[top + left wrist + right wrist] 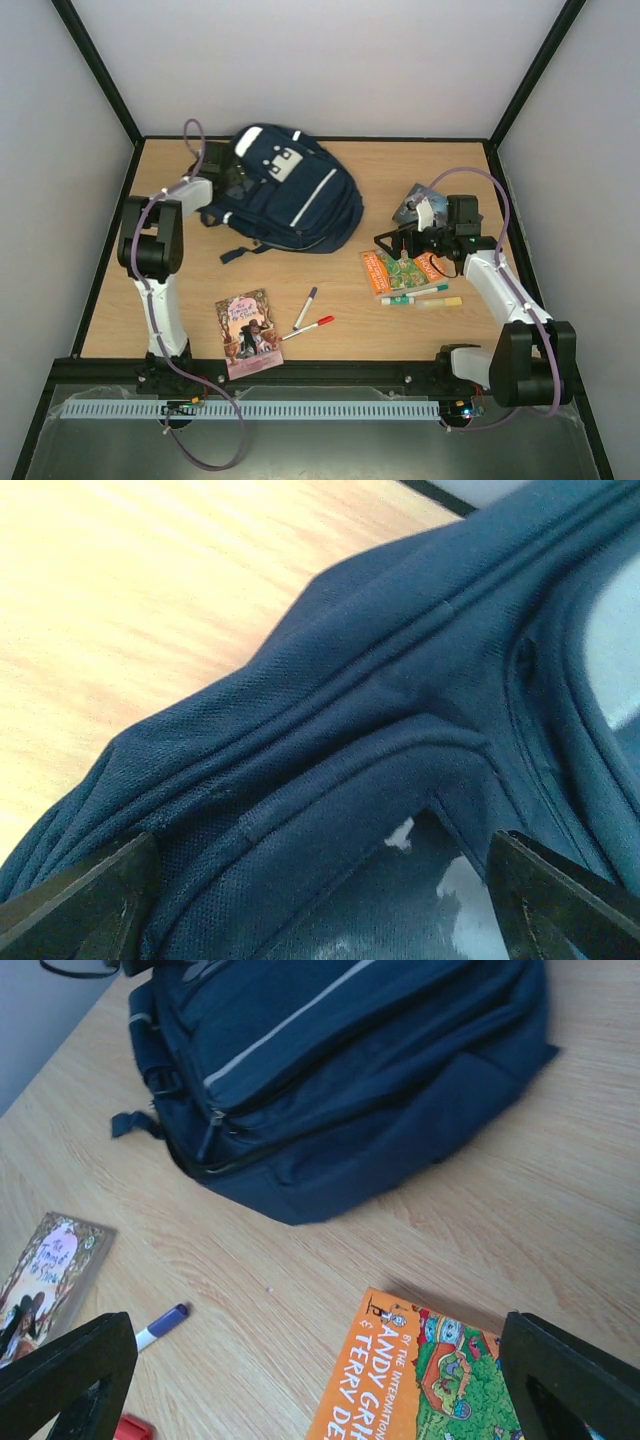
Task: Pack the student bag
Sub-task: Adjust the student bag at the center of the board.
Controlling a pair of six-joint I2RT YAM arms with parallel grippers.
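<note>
Closest to the arm bases, a pink-covered book (246, 333) lies flat on the wooden table (120, 320). Just to its right are a red-capped marker (310, 327) and a purple-capped marker (305, 300), lying near each other at an angle.

Further right, a few green and yellow markers (422, 296) lie against the near edge of an orange book (400, 1380). The right gripper (320, 1360) hangs over that book. Its fingers are spread wide and hold nothing. A darker flat item (418, 203) shows just behind the wrist; I cannot tell what it is.

The student bag (290, 200) lies toward the back of the table, left of centre, well apart from the books and markers. Its front, with the thin white stripe, faces up, and its pale patch is at the far end. The left gripper (320, 880) is at the bag's far left corner. Its fingers are parted wide either side of a ridge of navy fabric and seam. They sit close over the cloth, but I cannot tell whether they touch it.
</note>
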